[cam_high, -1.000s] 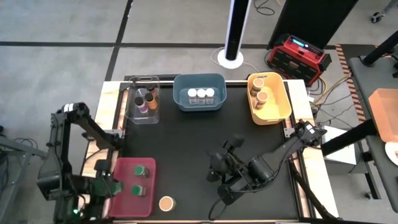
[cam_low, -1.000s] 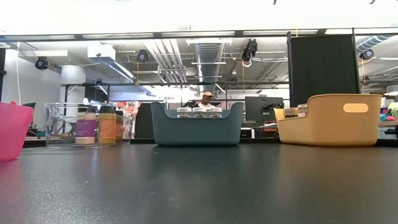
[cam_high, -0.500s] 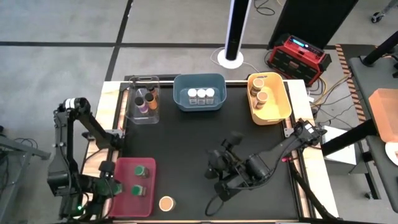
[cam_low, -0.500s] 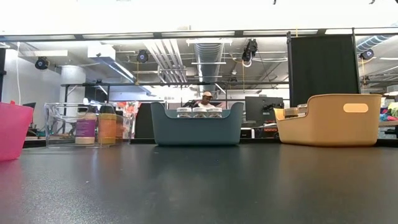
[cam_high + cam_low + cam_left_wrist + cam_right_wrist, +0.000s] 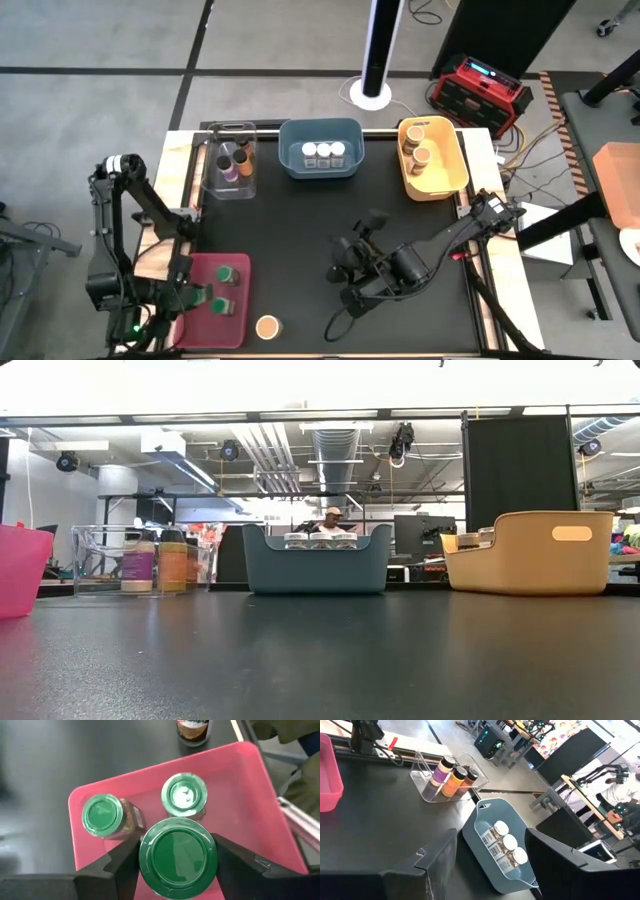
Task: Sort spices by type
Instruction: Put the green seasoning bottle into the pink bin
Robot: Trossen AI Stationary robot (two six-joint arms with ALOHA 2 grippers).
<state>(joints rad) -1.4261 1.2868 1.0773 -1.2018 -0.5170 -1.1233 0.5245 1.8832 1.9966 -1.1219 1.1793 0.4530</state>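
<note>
My left gripper (image 5: 192,298) hangs over the near left part of the red bin (image 5: 240,318), shut on a green-lidded spice jar (image 5: 177,852). Two more green-lidded jars (image 5: 104,815) (image 5: 184,794) stand upright in that bin. A tan-lidded jar (image 5: 267,327) stands on the table just right of the bin. My right gripper (image 5: 345,272) hovers open over the table's middle, with nothing between its fingers (image 5: 437,865). The low view shows no gripper. My left gripper pinches the green-lidded jar between its two fingers (image 5: 120,865), which lie on opposite sides at the lid's rim (image 5: 142,856). The fingers come from above, slanting down. The jar stays upright, lid toward the wrist; the lid hides its bottom, so I cannot tell whether it rests on the bin's floor.
Along the far edge stand a clear bin (image 5: 215,180) with dark-lidded jars, a blue bin (image 5: 290,150) with three white-lidded jars, and a yellow bin (image 5: 455,165) with tan-lidded jars. Black tabletop lies between the bins and the arms.
My left gripper has come down toward the red bin with the green-lidded jar, edging over the bin and rolling a little at the wrist. It has stayed shut on the jar.
</note>
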